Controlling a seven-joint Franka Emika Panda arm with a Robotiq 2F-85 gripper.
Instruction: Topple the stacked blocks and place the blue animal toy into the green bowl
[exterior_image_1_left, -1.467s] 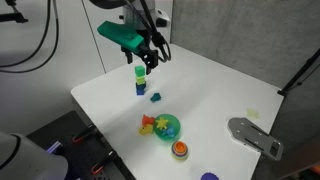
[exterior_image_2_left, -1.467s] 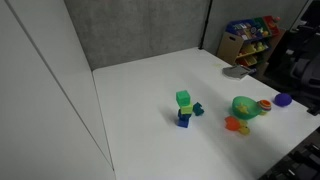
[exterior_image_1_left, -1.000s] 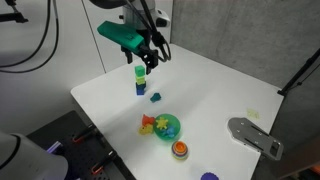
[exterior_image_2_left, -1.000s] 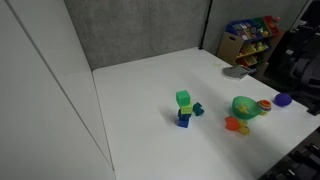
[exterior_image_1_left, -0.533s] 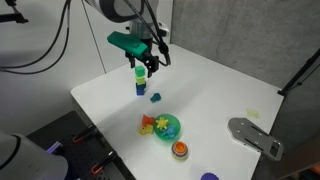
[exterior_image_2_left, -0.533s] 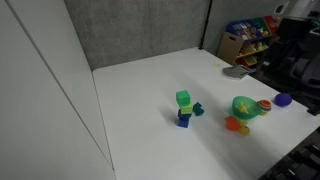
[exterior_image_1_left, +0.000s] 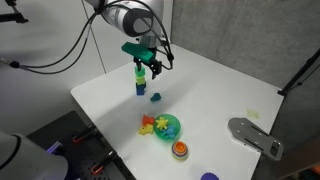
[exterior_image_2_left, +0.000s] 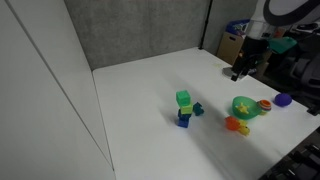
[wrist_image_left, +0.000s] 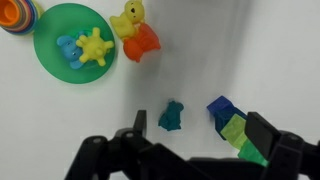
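Observation:
The stacked blocks stand upright on the white table: a light green cube (exterior_image_1_left: 139, 72) on a blue cube (exterior_image_1_left: 140, 88), also seen in an exterior view (exterior_image_2_left: 183, 108). In the wrist view the blue cube (wrist_image_left: 221, 106) and green cube (wrist_image_left: 238, 135) lie near my right finger. The blue animal toy (exterior_image_1_left: 155, 97) (exterior_image_2_left: 197, 109) (wrist_image_left: 172, 116) lies on the table beside the stack. The green bowl (exterior_image_1_left: 173, 127) (exterior_image_2_left: 245, 106) (wrist_image_left: 70, 20) holds small blue and yellow toys. My gripper (exterior_image_1_left: 150, 62) (exterior_image_2_left: 240, 70) (wrist_image_left: 196, 140) is open and empty, high above the table, to one side of the stack.
A yellow toy (wrist_image_left: 128, 18) and an orange piece (wrist_image_left: 143, 42) lie beside the bowl. A round orange object (exterior_image_1_left: 180, 150) (exterior_image_2_left: 235, 124) and a purple item (exterior_image_2_left: 283, 99) sit nearby. A grey bracket (exterior_image_1_left: 255, 137) lies at the table's far side. Shelves with toys (exterior_image_2_left: 250, 35) stand behind.
My gripper has moved to the right and down towards the stack, and has come into the other exterior view. The blocks, toy and bowl have not moved.

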